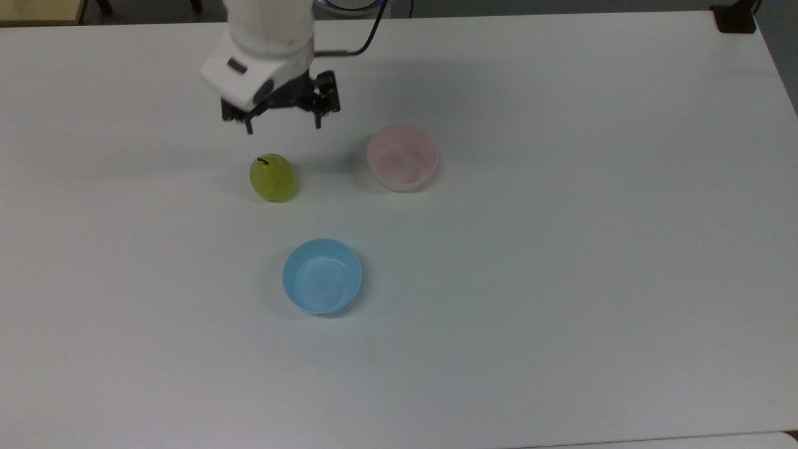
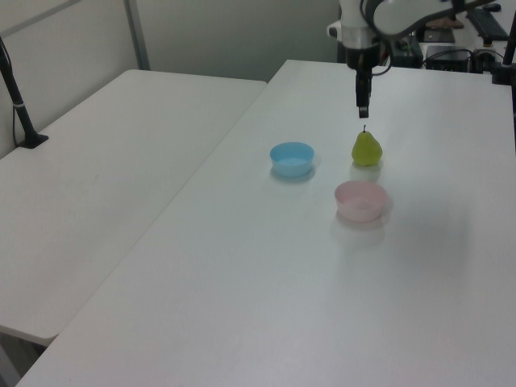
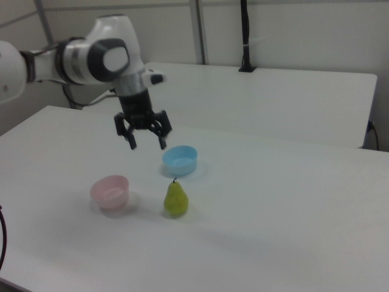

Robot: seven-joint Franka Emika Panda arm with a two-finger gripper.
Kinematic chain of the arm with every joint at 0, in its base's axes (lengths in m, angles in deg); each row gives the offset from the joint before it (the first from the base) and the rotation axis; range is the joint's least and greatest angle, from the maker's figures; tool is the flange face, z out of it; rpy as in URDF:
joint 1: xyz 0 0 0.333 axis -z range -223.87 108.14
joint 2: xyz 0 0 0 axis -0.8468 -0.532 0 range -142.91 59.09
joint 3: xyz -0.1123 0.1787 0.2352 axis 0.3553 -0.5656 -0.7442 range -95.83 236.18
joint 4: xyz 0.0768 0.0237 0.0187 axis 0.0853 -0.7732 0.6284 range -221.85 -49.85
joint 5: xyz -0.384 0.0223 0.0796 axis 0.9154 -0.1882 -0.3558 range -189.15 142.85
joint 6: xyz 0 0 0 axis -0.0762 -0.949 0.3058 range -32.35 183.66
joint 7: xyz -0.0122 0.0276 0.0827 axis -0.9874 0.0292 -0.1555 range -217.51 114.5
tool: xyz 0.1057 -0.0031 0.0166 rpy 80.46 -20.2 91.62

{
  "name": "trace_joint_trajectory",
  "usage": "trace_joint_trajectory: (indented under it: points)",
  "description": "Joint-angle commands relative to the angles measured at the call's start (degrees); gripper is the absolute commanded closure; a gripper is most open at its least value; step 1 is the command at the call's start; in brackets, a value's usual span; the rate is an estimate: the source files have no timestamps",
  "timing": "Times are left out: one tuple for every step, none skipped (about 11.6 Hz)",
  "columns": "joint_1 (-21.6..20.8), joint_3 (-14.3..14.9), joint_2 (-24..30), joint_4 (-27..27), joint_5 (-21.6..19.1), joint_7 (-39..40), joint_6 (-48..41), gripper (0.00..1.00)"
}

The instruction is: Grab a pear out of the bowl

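Pear (image 1: 272, 178): upright on the counter (image 1: 561, 280), beside the pink bowl (image 1: 402, 157).
Gripper (image 1: 283, 126): above pear, fingers spread, empty.
Risk: a nudge could topple the pear.

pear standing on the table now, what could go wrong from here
The pear stands upright on its own on the white table, stem up, so a small bump could tip it and let it roll. The open pincer hangs above it; dropping again might clip the stem. The pink bowl sits empty nearby.
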Motion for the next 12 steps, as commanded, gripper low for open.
trace_joint_trajectory:
  points:
    - [-4.8, 1.0, 7.1, -1.6, -2.1, -8.6, -5.9, 0.00]
    - [-5.4, 1.2, 8.8, -1.7, -2.1, -9.1, -7.3, 0.00]
    - [-5.7, 1.5, 10.2, -1.7, -2.9, -9.1, -8.2, 0.00]
    - [-5.9, 2.1, 11.6, -1.8, -3.5, -9.1, -8.8, 0.00]
    - [-5.8, 2.9, 12.6, -1.8, -3.9, -9.1, -9.1, 0.00]
    - [-5.4, 3.0, 12.7, -1.7, -4.0, -9.1, -9.8, 0.00]
    - [-5.2, 3.0, 13.1, -1.6, -3.9, -9.4, -9.9, 0.00]
    - [-5.1, 3.0, 13.2, -1.6, -3.9, -9.4, -10.2, 0.00]
    - [-5.0, 3.0, 13.2, -1.6, -4.0, -9.4, -10.4, 0.00]
    - [-5.0, 3.1, 13.5, -1.6, -4.0, -9.4, -10.9, 0.00]
    - [-5.0, 3.1, 13.6, -1.6, -4.0, -9.4, -11.1, 0.00]
    - [-5.0, 3.1, 13.7, -1.6, -4.0, -9.4, -11.1, 0.00]
